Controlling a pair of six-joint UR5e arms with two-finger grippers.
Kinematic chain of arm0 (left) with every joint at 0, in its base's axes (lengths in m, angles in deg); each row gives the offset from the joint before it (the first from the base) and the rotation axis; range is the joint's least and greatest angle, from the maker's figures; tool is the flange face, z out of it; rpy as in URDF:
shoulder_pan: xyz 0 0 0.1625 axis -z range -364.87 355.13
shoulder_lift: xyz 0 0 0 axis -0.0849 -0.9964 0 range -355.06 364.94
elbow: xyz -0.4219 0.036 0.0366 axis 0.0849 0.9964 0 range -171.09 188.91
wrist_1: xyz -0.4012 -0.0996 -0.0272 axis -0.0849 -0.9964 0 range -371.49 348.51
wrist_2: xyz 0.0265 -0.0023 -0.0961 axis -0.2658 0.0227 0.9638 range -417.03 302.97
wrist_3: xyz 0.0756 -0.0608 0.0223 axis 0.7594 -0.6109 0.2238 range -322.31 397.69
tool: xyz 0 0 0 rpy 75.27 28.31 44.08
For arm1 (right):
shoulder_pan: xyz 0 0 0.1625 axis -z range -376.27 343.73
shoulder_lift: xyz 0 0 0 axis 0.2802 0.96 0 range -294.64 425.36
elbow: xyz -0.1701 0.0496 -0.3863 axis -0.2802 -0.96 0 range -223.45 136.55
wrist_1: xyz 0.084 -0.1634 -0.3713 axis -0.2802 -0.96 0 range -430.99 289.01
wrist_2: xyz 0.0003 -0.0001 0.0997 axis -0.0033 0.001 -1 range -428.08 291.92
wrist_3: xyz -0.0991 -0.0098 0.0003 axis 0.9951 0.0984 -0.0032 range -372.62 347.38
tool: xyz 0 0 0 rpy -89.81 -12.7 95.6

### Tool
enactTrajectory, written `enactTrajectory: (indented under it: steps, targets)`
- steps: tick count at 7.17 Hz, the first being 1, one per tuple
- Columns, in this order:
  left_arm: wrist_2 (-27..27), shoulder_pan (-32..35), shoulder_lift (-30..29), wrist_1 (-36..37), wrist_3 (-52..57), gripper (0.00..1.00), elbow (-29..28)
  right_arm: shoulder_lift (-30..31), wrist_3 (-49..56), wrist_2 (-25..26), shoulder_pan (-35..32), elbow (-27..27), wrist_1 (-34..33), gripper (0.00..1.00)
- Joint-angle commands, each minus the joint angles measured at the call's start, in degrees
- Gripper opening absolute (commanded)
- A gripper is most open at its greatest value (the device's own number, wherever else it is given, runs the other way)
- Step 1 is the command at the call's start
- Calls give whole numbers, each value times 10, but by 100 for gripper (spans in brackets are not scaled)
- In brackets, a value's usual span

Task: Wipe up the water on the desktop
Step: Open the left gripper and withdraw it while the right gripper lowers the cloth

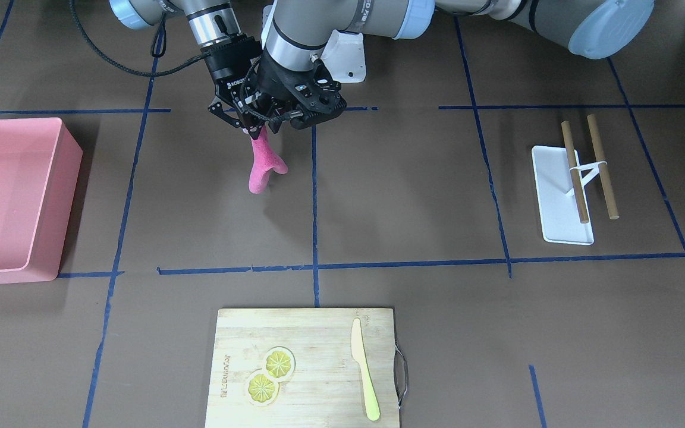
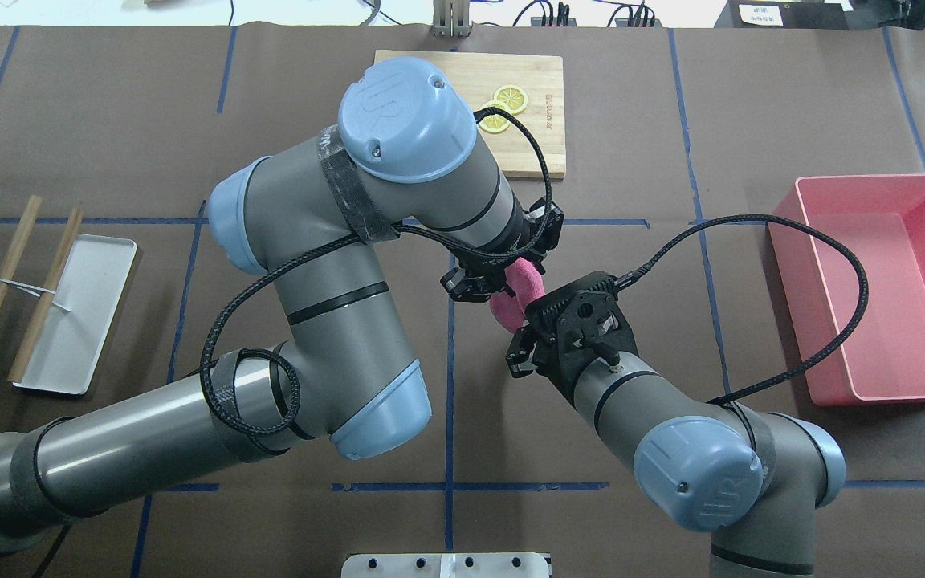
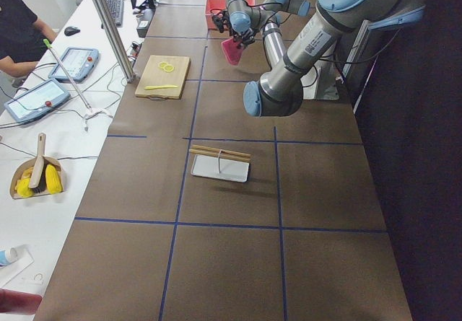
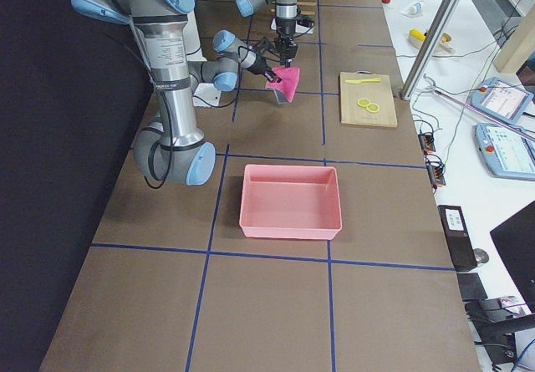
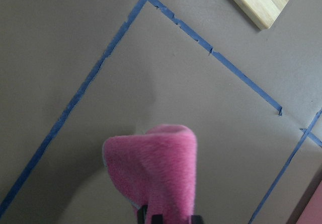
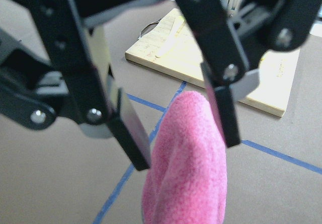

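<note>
A pink cloth (image 1: pixel 261 166) hangs over the dark-brown desktop (image 1: pixel 408 196), between my two grippers. My left gripper (image 1: pixel 268 122) is opening at the cloth's top edge; the left wrist view shows the cloth (image 5: pixel 156 168) at the fingertips. My right gripper (image 1: pixel 241 122) is nearly shut on the cloth, and the left gripper's two fingers straddle the cloth (image 6: pixel 188 163) in the right wrist view. From overhead the grippers meet at the cloth (image 2: pixel 523 281) near a blue tape line. The cloth's lower end is close to the desktop; I cannot tell whether it touches. I see no water.
A pink bin (image 2: pixel 880 289) stands on the robot's right. A bamboo cutting board (image 1: pixel 307 368) with lemon slices and a yellow knife lies at the far edge. A white tray (image 1: pixel 559 202) with two wooden sticks lies on the robot's left.
</note>
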Motion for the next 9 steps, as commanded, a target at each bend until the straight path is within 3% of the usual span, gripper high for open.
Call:
enactTrajectory:
  steps: [1, 2, 4, 6, 9]
  targets:
    - [-1, 22, 17, 1, 15, 75, 47, -7, -3, -3, 7, 4, -41, 0]
    - [0, 43, 60, 1, 33, 75, 92, -11, -41, -43, 3, 5, -82, 0]
    - [0, 92, 148, 3, 121, 74, 156, -19, -206, -190, -43, 5, -168, 0]
    - [2, 142, 193, 7, 193, 75, 168, -28, -351, -280, -52, -11, -243, 0]
    - [2, 214, 255, 8, 350, 75, 168, -154, -380, -303, -59, -129, -243, 0]
